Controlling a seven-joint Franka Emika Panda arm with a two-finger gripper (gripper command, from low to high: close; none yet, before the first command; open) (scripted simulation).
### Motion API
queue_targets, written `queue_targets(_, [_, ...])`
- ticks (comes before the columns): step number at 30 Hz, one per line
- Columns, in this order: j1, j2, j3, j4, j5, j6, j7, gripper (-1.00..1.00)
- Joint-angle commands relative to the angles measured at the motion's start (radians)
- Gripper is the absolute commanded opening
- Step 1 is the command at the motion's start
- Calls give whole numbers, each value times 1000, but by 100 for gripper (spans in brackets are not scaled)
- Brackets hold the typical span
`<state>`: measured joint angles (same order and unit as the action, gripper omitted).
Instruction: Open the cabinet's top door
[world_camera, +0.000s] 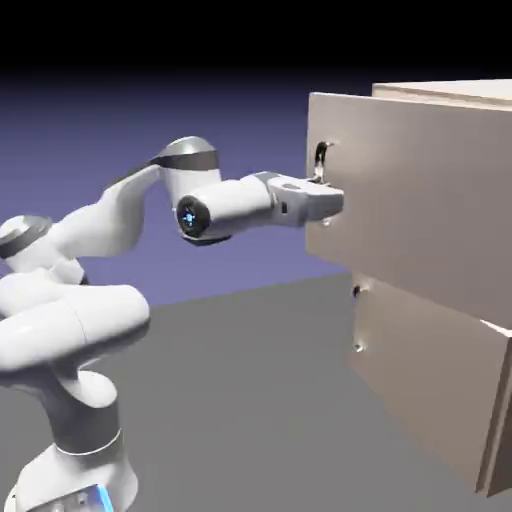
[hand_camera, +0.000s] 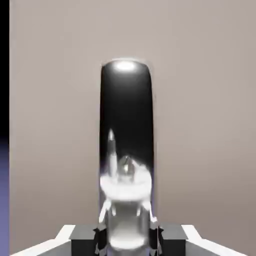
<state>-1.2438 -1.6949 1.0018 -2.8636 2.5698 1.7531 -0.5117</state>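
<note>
Evidently, the top door (world_camera: 420, 195) stood swung out above the lower panel (world_camera: 420, 380), its dark handle (hand_camera: 126, 115) near the free edge; the claw (hand_camera: 127, 245) gripped that handle (presumably for pulling leverage).

White arm bent, reaching toward the exterior view's right
The gripper (hand_camera: 128, 241) is closed in, its two grey fingertips (hand_camera: 84, 241) near each other; the wrist (world_camera: 215, 210) lies almost level below the raised forearm (world_camera: 115, 215).
</note>
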Motion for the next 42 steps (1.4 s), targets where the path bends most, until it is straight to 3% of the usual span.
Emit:
queue_targets(1, [-4,7,-21,-20,-14,-43,-14,-100])
queue_targets(15, [-249,193,-315,-132,-291,-652,-224,-100])
queue_targets(28, [-680,565,-389,43,-724,-1191,-603,-100])
queue_targets(34, [-855,762,-320,210,-985,-1312,-852,-100])
queue_targets(42, [-980,1050,-203,449,-1291,-1301,-1090,-100])
